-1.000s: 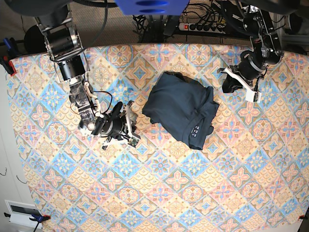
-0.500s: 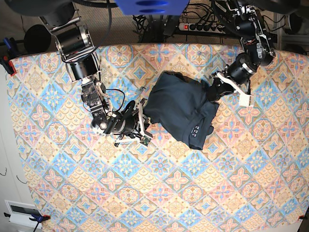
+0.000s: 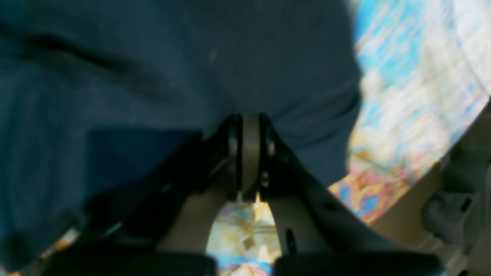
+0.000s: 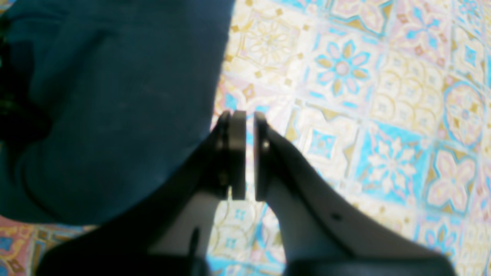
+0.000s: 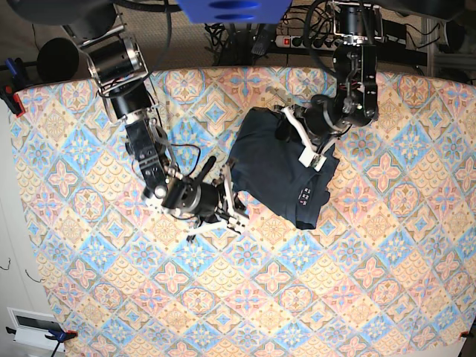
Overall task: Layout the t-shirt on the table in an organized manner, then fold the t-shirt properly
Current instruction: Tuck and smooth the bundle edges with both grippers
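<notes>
The dark navy t-shirt lies crumpled in a heap on the patterned table, its white neck label facing up near the lower right. My left gripper hangs over the heap's upper right part. In the left wrist view its jaws are shut, with the tips against blurred navy fabric and no cloth showing between them. My right gripper is at the shirt's lower left edge. Its fingers stand almost together, with only table showing in the slit, and the shirt lies just left of them.
A power strip and cables lie beyond the table's far edge. Clamps hold the cloth at the left edge. A white box sits off the near left corner. Patterned tabletop surrounds the shirt on all sides.
Both arms have closed in on the shirt. The left gripper swung in from the right onto its upper right part. The right gripper slid rightwards to its lower left edge.
</notes>
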`<state>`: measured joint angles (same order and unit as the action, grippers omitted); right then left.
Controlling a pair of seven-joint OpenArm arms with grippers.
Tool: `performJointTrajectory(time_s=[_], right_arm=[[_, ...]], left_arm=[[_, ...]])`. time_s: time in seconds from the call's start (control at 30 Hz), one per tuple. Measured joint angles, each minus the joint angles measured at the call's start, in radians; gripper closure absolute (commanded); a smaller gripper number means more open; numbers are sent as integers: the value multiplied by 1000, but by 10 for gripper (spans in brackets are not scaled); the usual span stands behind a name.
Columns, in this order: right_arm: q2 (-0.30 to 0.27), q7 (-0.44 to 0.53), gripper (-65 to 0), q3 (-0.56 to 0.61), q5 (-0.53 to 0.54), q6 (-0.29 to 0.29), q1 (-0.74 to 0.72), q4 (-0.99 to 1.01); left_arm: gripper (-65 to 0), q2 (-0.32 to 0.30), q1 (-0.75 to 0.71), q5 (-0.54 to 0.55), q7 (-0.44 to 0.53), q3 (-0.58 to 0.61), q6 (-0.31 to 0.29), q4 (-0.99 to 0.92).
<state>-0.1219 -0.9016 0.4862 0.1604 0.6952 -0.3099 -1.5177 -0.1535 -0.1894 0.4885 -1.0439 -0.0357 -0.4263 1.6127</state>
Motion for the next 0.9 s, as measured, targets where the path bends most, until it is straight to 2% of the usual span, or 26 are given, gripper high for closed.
performJointTrajectory(time_s=[0.17, 0.43, 0.53, 0.7, 0.8, 0.9], right_arm=[[-3, -18, -30, 11, 0, 8, 31, -20], [3, 3, -30, 114, 4, 7, 22, 95], [2, 35, -30, 111, 14, 0, 13, 201], [0, 171, -30, 95, 39, 1, -13, 354], [2, 165, -30, 96, 47, 13, -48, 391], [10, 158, -30, 35, 40, 16, -41, 394]], left_arm=[[0, -45, -11, 5, 89, 3, -16, -35], [0, -48, -10, 4, 86, 0, -16, -35], [0, -48, -8, 3, 85, 1, -16, -35], [0, -49, -11, 1, 86, 1, -16, -35], [0, -68, -11, 3, 87, 2, -17, -35], [0, -89, -13, 1, 86, -2, -15, -35]])
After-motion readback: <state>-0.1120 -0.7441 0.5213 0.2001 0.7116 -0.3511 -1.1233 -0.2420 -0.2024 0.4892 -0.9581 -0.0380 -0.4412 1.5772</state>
